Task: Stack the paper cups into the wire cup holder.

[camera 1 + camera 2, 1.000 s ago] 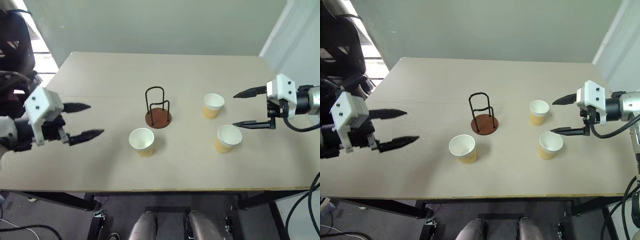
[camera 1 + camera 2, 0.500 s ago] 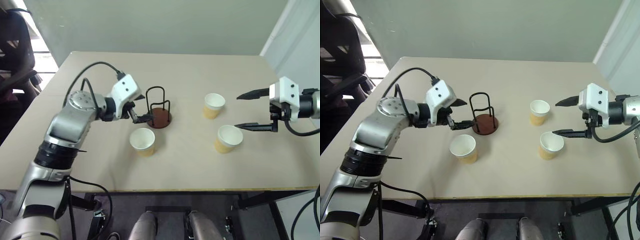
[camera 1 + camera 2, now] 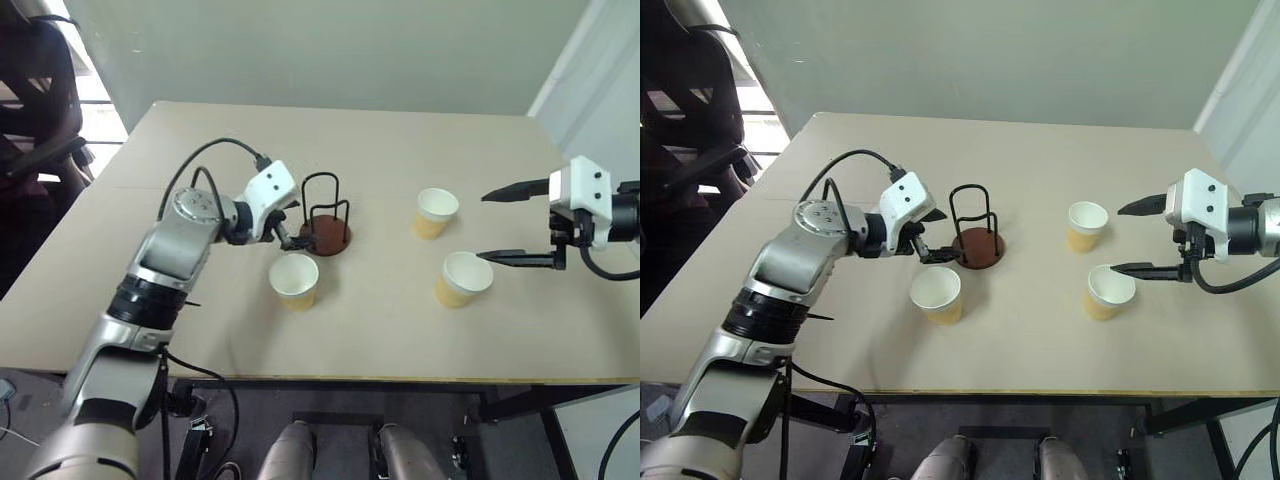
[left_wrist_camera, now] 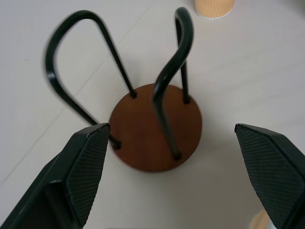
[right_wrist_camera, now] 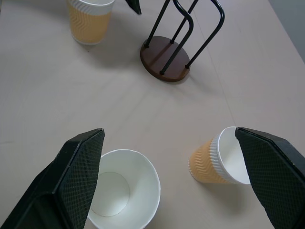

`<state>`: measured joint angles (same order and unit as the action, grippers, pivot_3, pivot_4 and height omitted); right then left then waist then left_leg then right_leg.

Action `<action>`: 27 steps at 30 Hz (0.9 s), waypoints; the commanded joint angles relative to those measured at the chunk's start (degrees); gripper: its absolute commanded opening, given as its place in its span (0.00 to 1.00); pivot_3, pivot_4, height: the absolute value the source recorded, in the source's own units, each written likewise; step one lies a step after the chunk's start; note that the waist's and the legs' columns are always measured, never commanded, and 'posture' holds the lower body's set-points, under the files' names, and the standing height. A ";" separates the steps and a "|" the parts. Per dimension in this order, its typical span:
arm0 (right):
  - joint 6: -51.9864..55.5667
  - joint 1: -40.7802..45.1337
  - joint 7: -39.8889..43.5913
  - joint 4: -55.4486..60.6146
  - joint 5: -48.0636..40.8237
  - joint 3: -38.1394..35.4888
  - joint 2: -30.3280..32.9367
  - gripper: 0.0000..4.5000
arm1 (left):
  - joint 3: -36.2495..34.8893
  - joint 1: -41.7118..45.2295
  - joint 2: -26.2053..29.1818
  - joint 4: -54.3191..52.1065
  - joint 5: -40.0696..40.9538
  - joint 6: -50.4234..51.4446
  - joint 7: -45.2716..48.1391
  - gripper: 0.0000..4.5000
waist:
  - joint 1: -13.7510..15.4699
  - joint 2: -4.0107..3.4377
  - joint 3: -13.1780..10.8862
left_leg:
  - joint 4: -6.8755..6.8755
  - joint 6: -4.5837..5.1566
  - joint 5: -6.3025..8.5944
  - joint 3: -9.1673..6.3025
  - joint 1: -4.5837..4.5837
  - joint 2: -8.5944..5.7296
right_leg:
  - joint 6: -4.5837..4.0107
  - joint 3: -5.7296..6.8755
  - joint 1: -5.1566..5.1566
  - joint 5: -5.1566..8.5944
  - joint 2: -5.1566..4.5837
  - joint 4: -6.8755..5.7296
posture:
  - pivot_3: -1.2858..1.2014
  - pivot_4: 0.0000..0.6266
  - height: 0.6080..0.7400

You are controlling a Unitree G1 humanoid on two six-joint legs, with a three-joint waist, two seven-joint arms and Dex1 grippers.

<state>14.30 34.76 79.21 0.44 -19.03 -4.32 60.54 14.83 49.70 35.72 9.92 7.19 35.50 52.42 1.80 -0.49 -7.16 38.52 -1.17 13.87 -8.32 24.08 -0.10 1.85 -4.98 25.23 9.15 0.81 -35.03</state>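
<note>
- Head views: the left gripper [image 3: 296,225] reaches in from the left with its two black fingers spread apart and nothing between them, its tips just beside the wire cup holder [image 3: 326,236] on that holder's left side. I cannot tell whether a tip touches the base. The holder stands upright on the table [image 3: 380,150], a reddish-brown disc with black wire loops rising from it.
- One paper cup [image 3: 294,280] stands upright, mouth up, just in front of the left gripper, toward the table's near edge and near the holder.
- The right gripper [image 3: 518,225] hangs over the right side of the table, fingers wide apart and empty. A second paper cup [image 3: 436,212] stands to its left, between it and the holder. A third paper cup [image 3: 463,279] stands close under the tip of its nearer finger; touching or apart, I cannot tell.
- Left wrist view: the holder [image 4: 155,126] lies straight ahead between the two spread fingers [image 4: 84,162], with both loops upright and no cup inside them. The bottom of a cup [image 4: 214,7] shows beyond the holder.
- Right wrist view: between the wide-open fingers [image 5: 78,167] stand two cups, one [image 5: 121,188] seen straight into its white inside, the other [image 5: 221,156] beside it. Further off are the holder [image 5: 166,58] and the remaining cup [image 5: 89,20], well apart from this gripper.
</note>
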 commanded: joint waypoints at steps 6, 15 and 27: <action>0.43 -0.06 -0.84 1.94 -1.68 -3.27 1.82 1.00 | 0.84 5.11 -4.20 6.04 -3.37 -2.61 -0.69 1.00 | 0.02 0.01 0.00 | 0.02 0.02 -0.01 0.01 0.00 0.00 | 0.41 0.00 -0.02 -0.24 0.01 0.01 | 0.52 0.24 1.00; 0.73 -0.44 -1.23 2.34 -1.80 -3.43 2.04 1.00 | 2.30 7.17 -6.71 11.31 -6.49 -5.90 0.10 0.88 | 0.10 0.01 -0.01 | 0.03 0.03 -0.01 0.01 0.00 -0.01 | 0.52 -0.01 -0.03 -0.31 0.01 0.04 | 0.52 0.24 1.00; 1.17 -0.66 -1.45 2.99 -2.02 -3.72 2.44 1.00 | 2.04 8.31 -9.62 14.84 -8.32 -8.89 -0.14 0.00 | 0.14 0.01 -0.01 | 0.11 0.07 -0.01 0.04 0.03 -0.03 | 0.59 -0.02 -0.06 -0.34 0.01 0.06 | 0.52 0.24 1.00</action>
<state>15.50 34.03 78.22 2.04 -20.06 -5.46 61.67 17.75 56.34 26.21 25.10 -0.64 27.65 52.20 1.94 -0.48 -7.17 38.63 -1.10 13.86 -8.27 24.11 -0.13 2.45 -5.01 25.17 8.81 0.82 -34.96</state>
